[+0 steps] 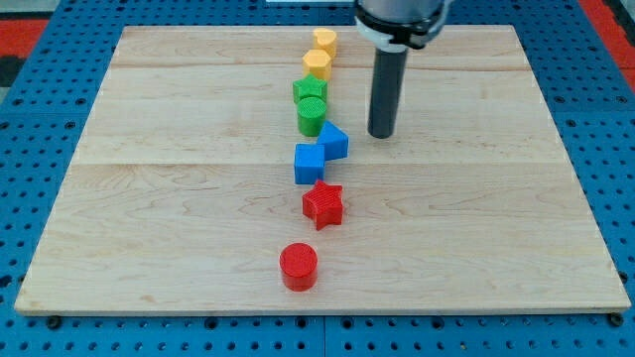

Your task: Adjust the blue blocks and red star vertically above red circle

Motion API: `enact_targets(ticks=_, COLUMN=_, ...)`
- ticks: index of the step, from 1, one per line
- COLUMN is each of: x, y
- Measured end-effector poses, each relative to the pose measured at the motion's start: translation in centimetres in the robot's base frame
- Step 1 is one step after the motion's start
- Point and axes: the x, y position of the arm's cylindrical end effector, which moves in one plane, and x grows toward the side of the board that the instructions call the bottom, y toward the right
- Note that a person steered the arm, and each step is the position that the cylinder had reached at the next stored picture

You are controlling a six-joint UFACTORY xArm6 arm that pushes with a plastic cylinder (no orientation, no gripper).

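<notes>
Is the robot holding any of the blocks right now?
No, nothing is held. My tip is just a rod end with no way to grab; it stands free on the board, to the view's right of the blue triangle block, not touching it.

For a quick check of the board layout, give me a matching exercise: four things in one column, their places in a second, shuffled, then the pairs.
Things:
1. red circle
2. red star
3. my tip
4. yellow blocks

Places:
A. top of the line of blocks
B. to the view's right of the line, beside the blue blocks
C. just below the blue blocks
D. nearest the view's bottom

Pairs: 1-D, 2-C, 3-B, 4-A
</notes>
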Motion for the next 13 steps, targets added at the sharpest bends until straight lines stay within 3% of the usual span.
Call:
enact_targets(ticks=7, x=1.4, y=-8.1)
enact_targets(ticks=9, x=2.7, y=0.8)
enact_targets(ticks=10, x=4.4, y=0.5)
enact_targets(ticks=13, x=4.4, y=-6.0)
